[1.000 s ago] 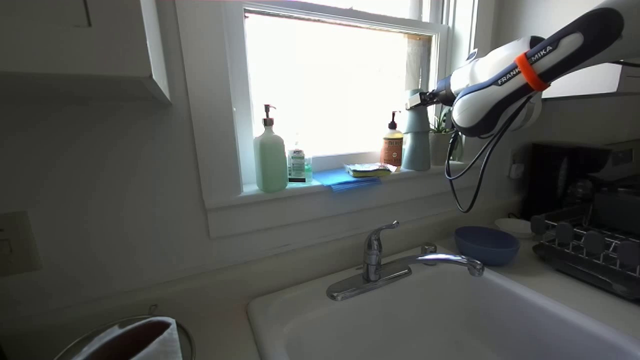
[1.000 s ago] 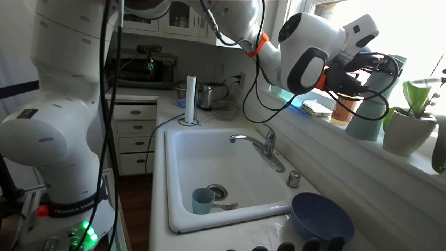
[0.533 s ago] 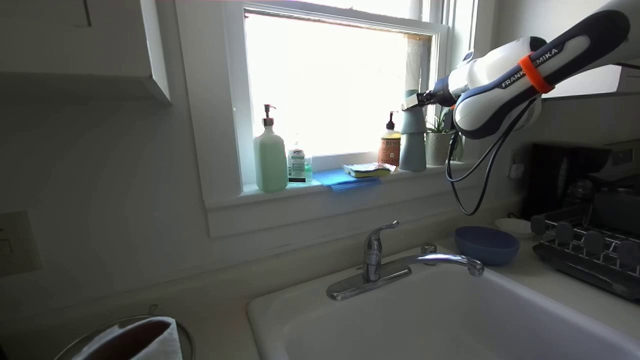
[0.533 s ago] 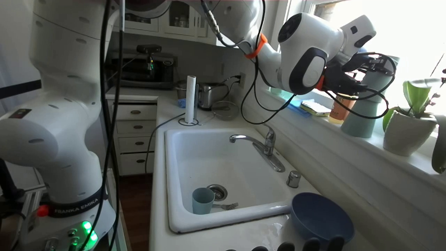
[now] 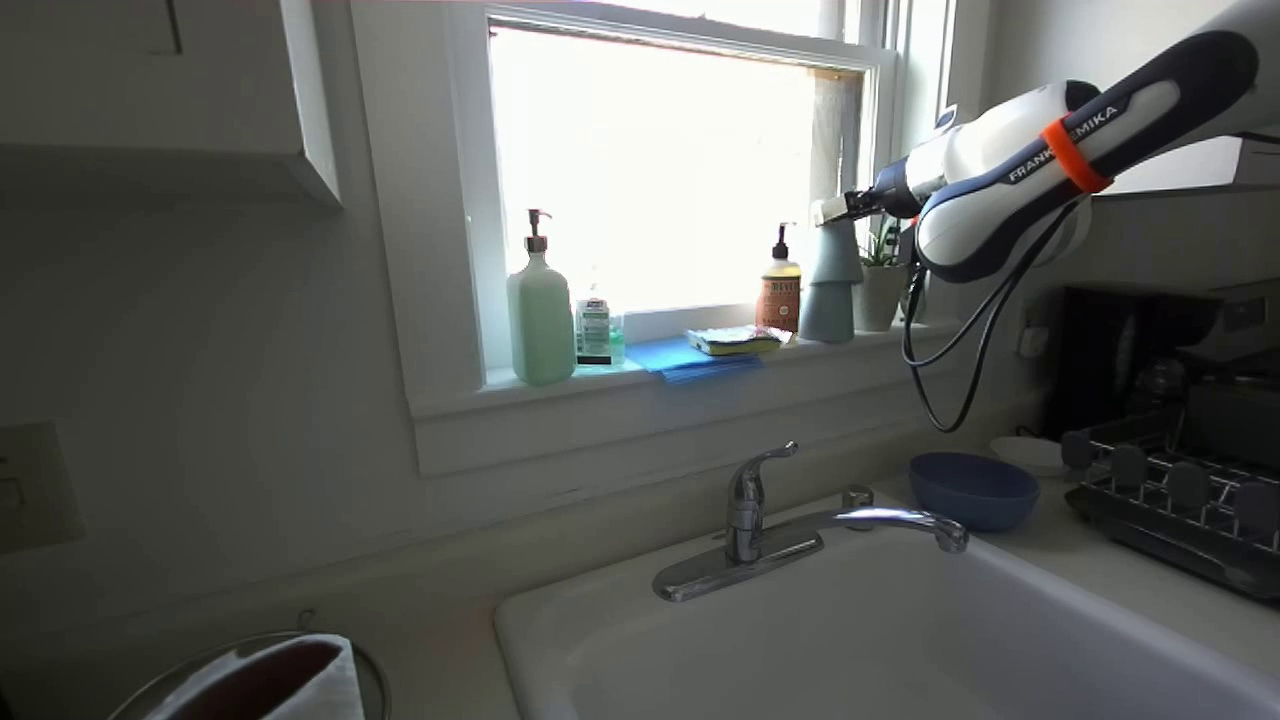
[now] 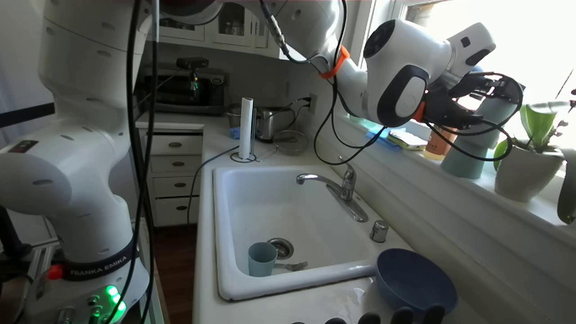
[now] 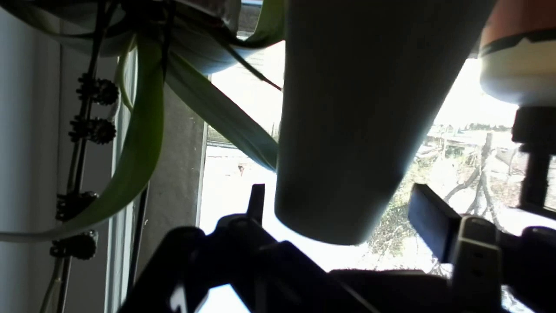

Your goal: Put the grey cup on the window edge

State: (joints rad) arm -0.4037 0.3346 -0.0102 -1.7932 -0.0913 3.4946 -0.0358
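The grey cup (image 5: 837, 252) stands upside down on top of a similar upturned lower cup (image 5: 827, 315), set slightly off to one side. The same upper cup (image 6: 491, 111) and lower cup (image 6: 463, 158) show in an exterior view. The lower cup rests on the window edge (image 6: 541, 210). My gripper (image 5: 836, 209) is around the narrow top end of the grey cup. In the wrist view the gripper (image 7: 338, 187) is open, with the dark cup (image 7: 352, 130) between its fingers and a gap on each side. Cables partly hide the cups in an exterior view.
An orange-labelled pump bottle (image 5: 780, 298) stands close beside the lower cup. A potted plant (image 6: 526, 168) stands on its other side. A sponge (image 5: 738, 341), blue cloth (image 5: 690, 366) and green bottle (image 5: 541, 320) share the sill. A blue-green cup (image 6: 262, 260) is in the sink.
The upper cup sits lower and covers more of the lower cup; its top no longer shows above the fingers. The lower cup shifted slightly toward the bottle. The gripper stayed almost in place.
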